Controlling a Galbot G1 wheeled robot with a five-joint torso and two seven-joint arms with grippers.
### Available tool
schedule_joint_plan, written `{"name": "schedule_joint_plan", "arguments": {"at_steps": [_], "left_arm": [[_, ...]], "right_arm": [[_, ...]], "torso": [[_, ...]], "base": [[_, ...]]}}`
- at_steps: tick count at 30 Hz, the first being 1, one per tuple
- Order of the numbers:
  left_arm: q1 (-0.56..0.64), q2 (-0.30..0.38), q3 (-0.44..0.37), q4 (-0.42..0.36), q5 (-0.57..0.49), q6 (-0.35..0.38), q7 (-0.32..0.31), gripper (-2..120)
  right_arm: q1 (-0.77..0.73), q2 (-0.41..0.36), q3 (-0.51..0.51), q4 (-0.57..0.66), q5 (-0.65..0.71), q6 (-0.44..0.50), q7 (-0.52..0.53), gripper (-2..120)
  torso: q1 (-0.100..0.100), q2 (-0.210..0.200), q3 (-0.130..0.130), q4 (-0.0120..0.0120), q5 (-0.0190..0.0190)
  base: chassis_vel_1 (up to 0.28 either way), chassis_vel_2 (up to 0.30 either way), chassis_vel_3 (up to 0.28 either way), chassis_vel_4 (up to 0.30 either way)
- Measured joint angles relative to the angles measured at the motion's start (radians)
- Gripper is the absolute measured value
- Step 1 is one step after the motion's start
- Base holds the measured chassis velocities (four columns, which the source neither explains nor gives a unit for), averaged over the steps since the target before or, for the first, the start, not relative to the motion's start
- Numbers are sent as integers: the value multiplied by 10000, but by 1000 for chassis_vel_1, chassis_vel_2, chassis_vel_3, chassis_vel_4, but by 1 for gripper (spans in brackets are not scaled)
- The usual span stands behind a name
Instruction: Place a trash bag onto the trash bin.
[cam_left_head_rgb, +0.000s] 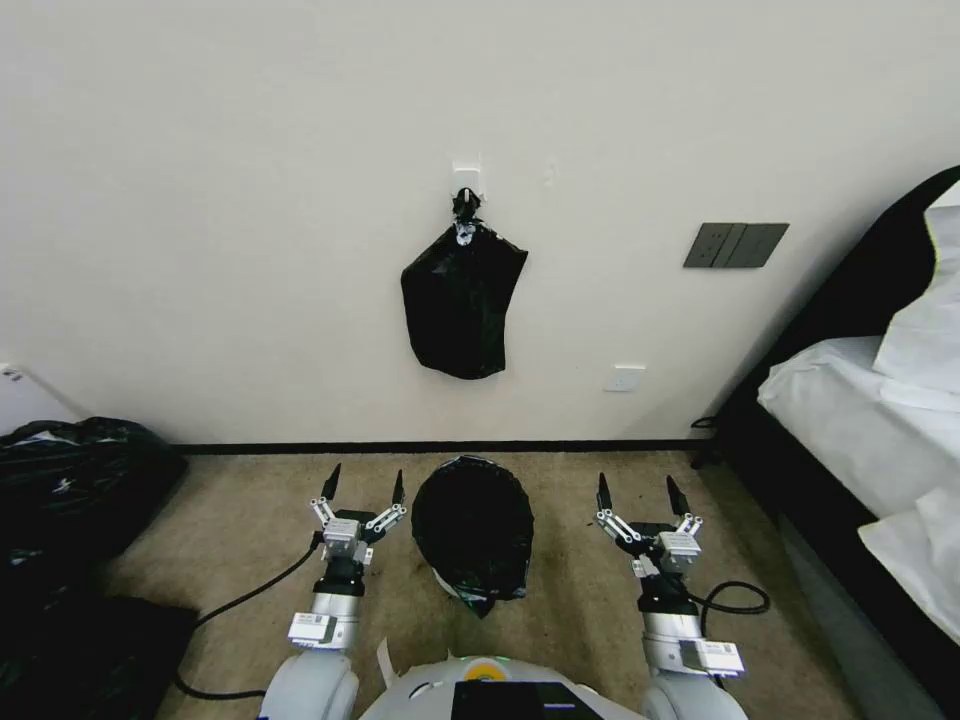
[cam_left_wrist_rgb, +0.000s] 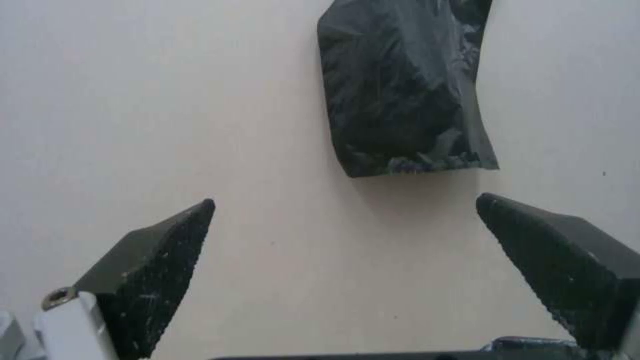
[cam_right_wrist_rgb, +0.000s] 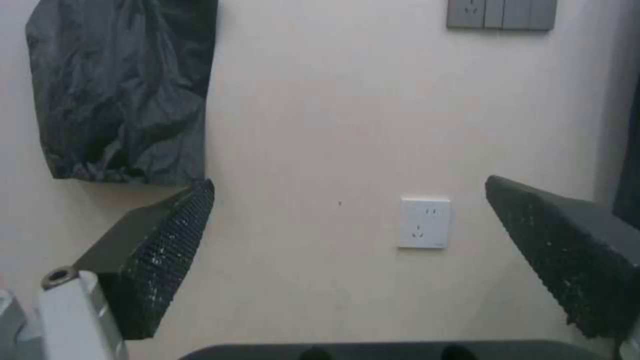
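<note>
Trash bag (cam_left_head_rgb: 472, 530): lower centre of the head view, draped black over the trash bin, between my grippers.
Handling: I judge it light, limp, slippery; best pinched at a loose fold by the rim.
Left gripper (cam_left_head_rgb: 363, 484): jaws spread, empty, just left of the bag.
Right gripper (cam_left_head_rgb: 640, 494): jaws spread, empty, to its right.
Hidden: the bin's walls under the plastic; whether the rim is fully covered.
Wall: bag bundle (cam_left_head_rgb: 462, 302) hangs on a hook, upper centre.
</note>
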Motion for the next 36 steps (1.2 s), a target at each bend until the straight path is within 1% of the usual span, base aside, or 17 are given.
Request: {"name": "schedule_joint_plan", "arguments": {"at_steps": [36], "left_arm": [[1, 1, 0, 0, 0, 1, 0, 100]], "right_arm": [[0, 0, 0, 0, 1, 0, 0, 100]], "torso": [[0, 0, 0, 0, 0]], "base": [[0, 0, 0, 0]]}}
